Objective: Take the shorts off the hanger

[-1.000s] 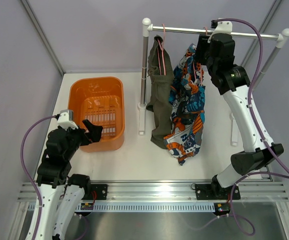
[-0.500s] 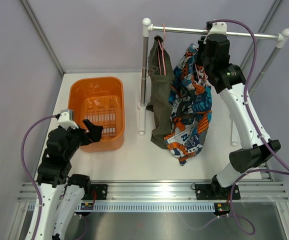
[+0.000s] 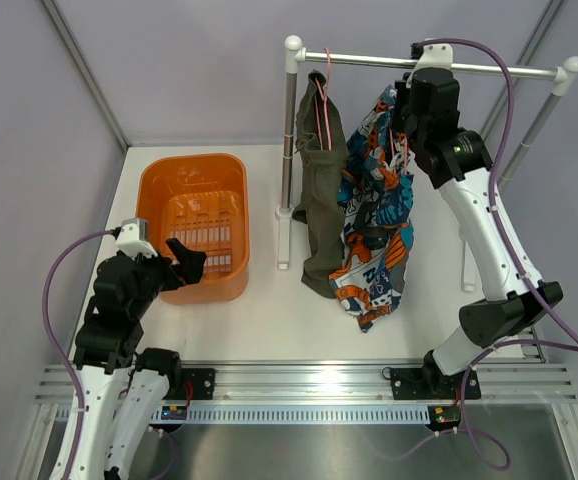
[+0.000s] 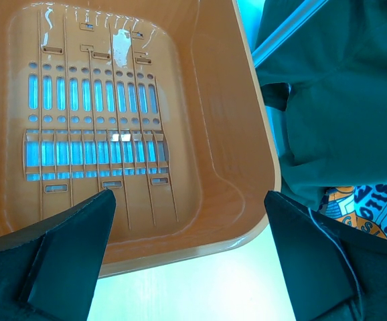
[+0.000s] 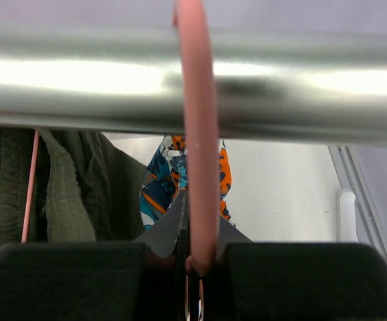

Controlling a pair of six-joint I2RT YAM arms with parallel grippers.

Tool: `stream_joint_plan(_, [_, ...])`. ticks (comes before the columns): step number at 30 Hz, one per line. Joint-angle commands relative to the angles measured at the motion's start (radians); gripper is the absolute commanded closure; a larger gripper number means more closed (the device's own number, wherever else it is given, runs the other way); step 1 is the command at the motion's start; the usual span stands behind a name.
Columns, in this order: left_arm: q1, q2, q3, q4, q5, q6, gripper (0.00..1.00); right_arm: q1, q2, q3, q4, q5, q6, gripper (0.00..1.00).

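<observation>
Right claw [image 5: 195,257] pinching pink hanger hook [image 5: 199,134] on metal rail [image 5: 80,87] at top, left claw [image 4: 188,227] spread wide by orange basket [image 4: 230,127] at lower left

Both my arms wear the same livery. Nearest the slotted aluminium rail [image 3: 309,385], each stands on a black base plate, one [image 3: 184,382] on the left and another [image 3: 414,383] on the right. On the near side of the rail sits a small black box [image 3: 176,411] with a speck of red. Away from the rail, my left arm [image 3: 119,290] and right arm [image 3: 484,235] run in smooth white shells between chunky black joint housings. Farthest from the rail, each carries a white camera cap [image 3: 134,235], the right one [image 3: 437,55] alike. A purple cable [image 3: 52,305] loops along the left arm, a second [image 3: 515,105] along the right. The left gripper [image 4: 188,200] has matte black, wedge-shaped fingers [image 4: 66,261].
</observation>
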Motion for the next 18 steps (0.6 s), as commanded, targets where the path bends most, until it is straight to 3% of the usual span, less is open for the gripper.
stream_joint_plan(1, [-0.002, 0.006, -0.006, 0.061, 0.03, 0.019, 0.01, 0.011, -0.104, 0.058, 0.048, 0.042, -0.017, 1.0])
stream_joint_plan(10, [-0.002, 0.013, -0.007, 0.067, 0.052, 0.024, 0.01, 0.014, -0.297, -0.046, 0.015, 0.034, 0.043, 1.0])
stream_joint_plan(18, [-0.002, 0.004, -0.016, 0.113, 0.165, 0.047, 0.01, 0.014, -0.63, -0.462, -0.073, -0.116, 0.219, 1.0])
